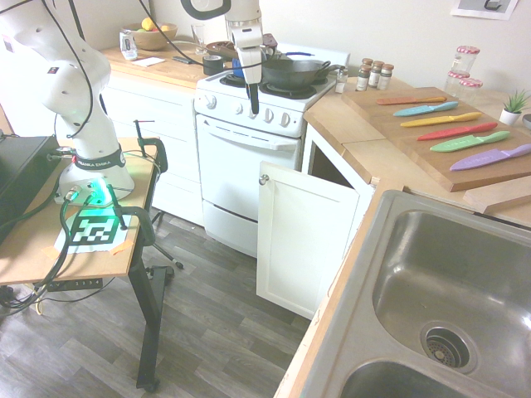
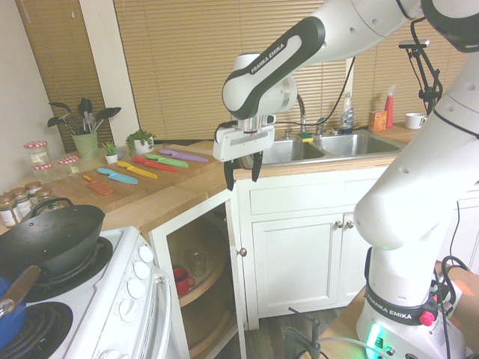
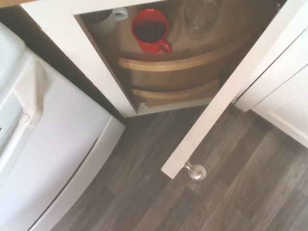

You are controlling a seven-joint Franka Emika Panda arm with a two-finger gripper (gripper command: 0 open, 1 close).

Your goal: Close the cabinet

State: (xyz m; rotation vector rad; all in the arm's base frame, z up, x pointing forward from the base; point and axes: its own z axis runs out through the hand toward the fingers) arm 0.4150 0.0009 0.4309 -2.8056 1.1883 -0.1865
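The cabinet door (image 1: pixel 303 240) stands swung wide open beside the white oven (image 1: pixel 241 178), with its small round silver knob (image 1: pixel 264 179) at the upper free corner. In the second exterior view the door (image 2: pixel 234 262) is edge-on with the knob (image 2: pixel 242 252) facing right. My gripper (image 2: pixel 242 182) hangs open and empty at counter height, just above the door's top edge and touching nothing. It shows in the first exterior view as the gripper (image 1: pixel 254 106) in front of the stove. The wrist view looks down on the door's top edge (image 3: pixel 221 91) and knob (image 3: pixel 196 172).
Inside the cabinet, curved wooden shelves (image 3: pixel 187 62) carry a red mug (image 3: pixel 150 30), a glass (image 3: pixel 201 17) and a white mug (image 3: pixel 108 19). The oven front (image 3: pixel 48 144) flanks the opening. Coloured knives (image 1: pixel 465 133) lie on the counter. A wok (image 1: pixel 290 73) sits on the stove.
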